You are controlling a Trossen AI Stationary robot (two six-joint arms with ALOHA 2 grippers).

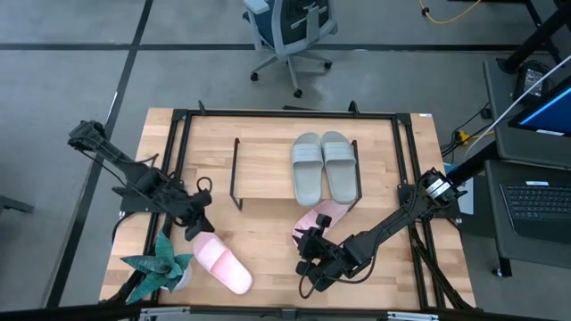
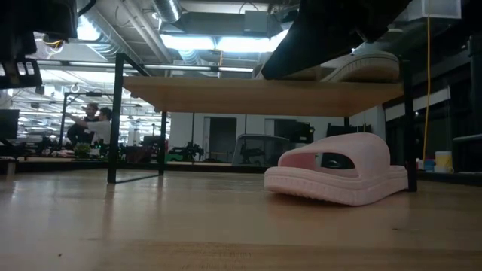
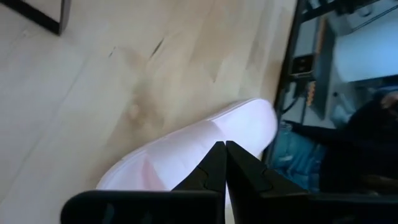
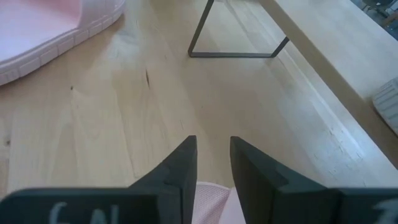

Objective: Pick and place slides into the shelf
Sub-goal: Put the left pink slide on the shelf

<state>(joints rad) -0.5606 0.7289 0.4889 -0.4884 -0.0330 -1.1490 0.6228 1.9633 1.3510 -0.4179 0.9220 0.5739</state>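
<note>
Two grey-green slides (image 1: 323,166) sit on the shelf (image 1: 268,169); at its five o'clock the right gripper (image 1: 312,242), fingers part-spread, hovers above a pink slide (image 1: 318,217), soft foam best taken by the strap. The left gripper (image 1: 195,226), closed, is above the other pink slide (image 1: 223,265) at seven

An open-plan laboratory office is indicated by exposed ceiling ducts (image 2: 203,26), a swivel chair (image 1: 290,36), a laptop (image 1: 538,201), and seated people (image 2: 90,124).
</note>
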